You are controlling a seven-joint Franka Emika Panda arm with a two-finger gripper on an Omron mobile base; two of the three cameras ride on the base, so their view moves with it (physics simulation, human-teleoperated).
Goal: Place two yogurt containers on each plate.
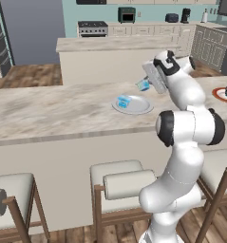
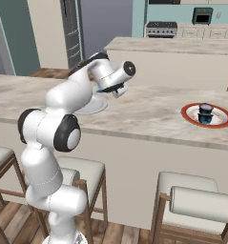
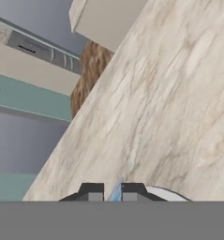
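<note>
My gripper (image 1: pixel 145 82) is shut on a light blue yogurt container (image 1: pixel 142 87), held just above the counter at the far right rim of the pale grey plate (image 1: pixel 139 108). A second light blue yogurt container (image 1: pixel 123 101) sits on that plate. In the hand view a thin blue sliver of the held cup (image 3: pixel 116 190) shows between the fingertips (image 3: pixel 91 191), with the plate's rim (image 3: pixel 169 193) just beyond. The orange-rimmed plate (image 2: pixel 222 122) lies far right and carries a dark yogurt container (image 2: pixel 205 112); whether a second one stands behind it I cannot tell.
The marble counter (image 1: pixel 48 111) runs across the view, with a second island (image 1: pixel 110 45) behind it. Padded stools (image 1: pixel 119 182) stand along the near side by my base. My own arm hides part of the grey plate (image 2: pixel 97 107) in the right base view.
</note>
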